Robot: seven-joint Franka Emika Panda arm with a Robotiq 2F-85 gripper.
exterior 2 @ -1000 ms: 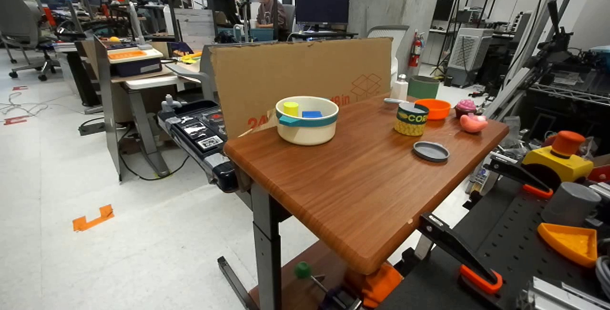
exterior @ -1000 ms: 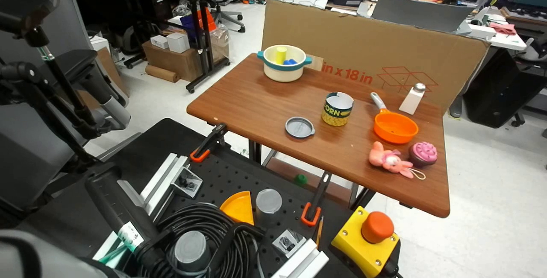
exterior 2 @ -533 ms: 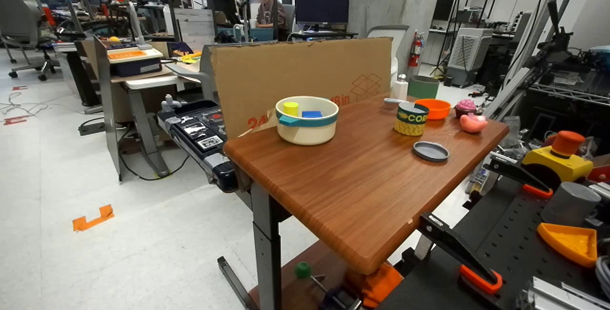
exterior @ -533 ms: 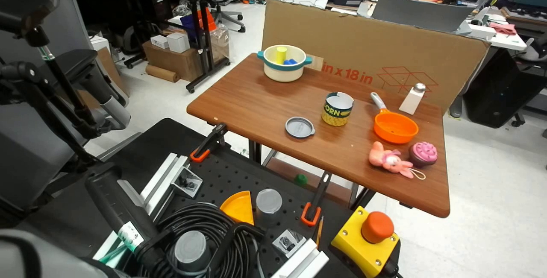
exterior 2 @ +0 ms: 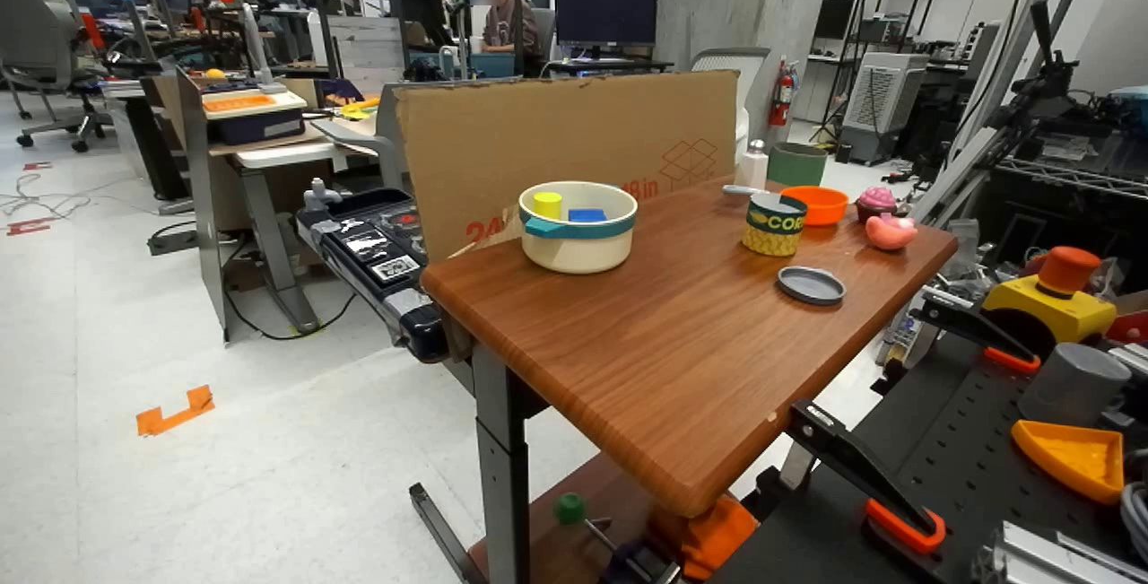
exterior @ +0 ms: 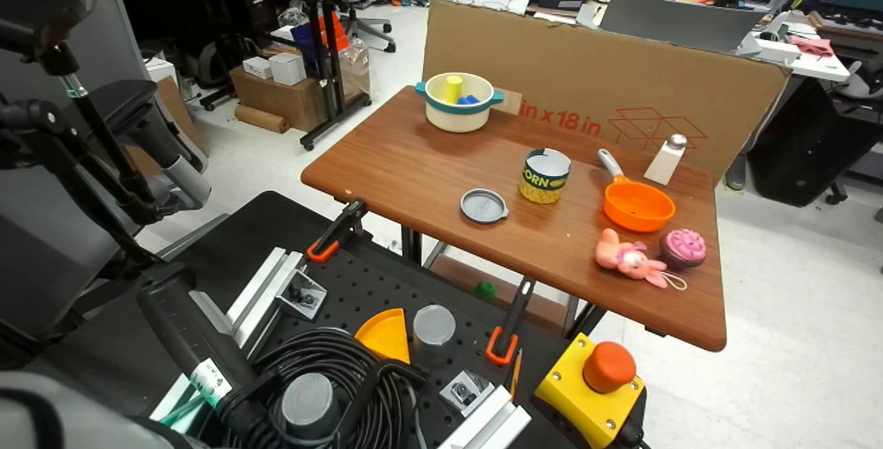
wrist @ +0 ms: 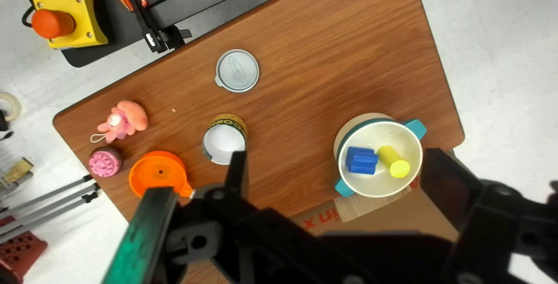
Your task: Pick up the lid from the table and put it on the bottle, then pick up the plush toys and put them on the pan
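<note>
Wrist view only: we see gripper (wrist: 336, 166) spread, oval mark (wrist: 236, 70) on lid (wrist: 243, 73) | both exterior views: white shaker (exterior: 665, 162) far right, near pan (exterior: 638, 207)

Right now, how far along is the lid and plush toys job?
Nothing looks done yet: the lid lies on the table, apart from the uncovered corn can. Nothing is in hand; the gripper is open. Left: cap the can, then move the salmon plush and magenta cupcake toy, both outside the orange pan, into it.
</note>
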